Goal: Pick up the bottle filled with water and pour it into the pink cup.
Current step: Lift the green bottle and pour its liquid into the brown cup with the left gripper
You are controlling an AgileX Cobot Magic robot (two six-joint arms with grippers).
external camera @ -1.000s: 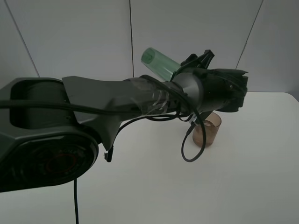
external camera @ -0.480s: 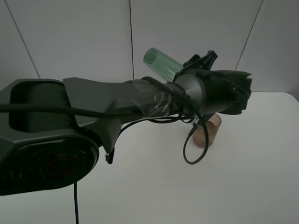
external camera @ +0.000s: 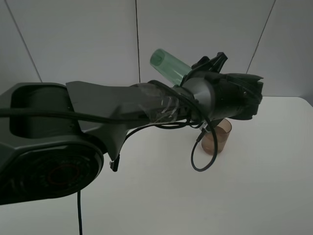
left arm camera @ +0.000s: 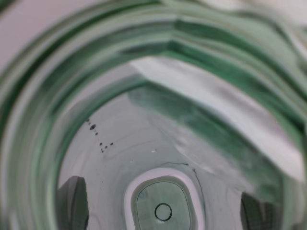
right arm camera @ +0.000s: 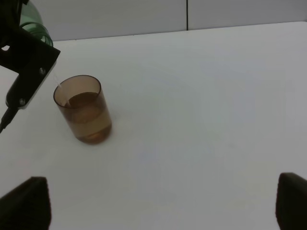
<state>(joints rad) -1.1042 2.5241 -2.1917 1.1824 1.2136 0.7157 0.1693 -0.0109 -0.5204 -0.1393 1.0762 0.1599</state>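
My left gripper (external camera: 211, 62) is shut on the green bottle (external camera: 168, 66) and holds it tilted above the pink cup (external camera: 217, 136), base up and to the left. Its neck is hidden behind the wrist. In the left wrist view the bottle (left arm camera: 158, 120) fills the picture, with dark fingers (left arm camera: 73, 200) showing through its wall. In the right wrist view the cup (right arm camera: 84, 111) stands upright, partly filled with water, and a thin stream runs to its rim from the bottle (right arm camera: 32, 24) held by the left gripper (right arm camera: 28, 61). My right gripper (right arm camera: 158, 206) is open and empty, well short of the cup.
The white table (external camera: 254, 186) carries only the cup. The left arm's thick body (external camera: 98, 112) and a hanging cable loop (external camera: 198, 156) cross the middle of the exterior view. A white wall (external camera: 88, 34) stands behind the table.
The left wrist and bottle have shifted slightly right and up over the cup since a second ago, then held still. The cup has not moved.
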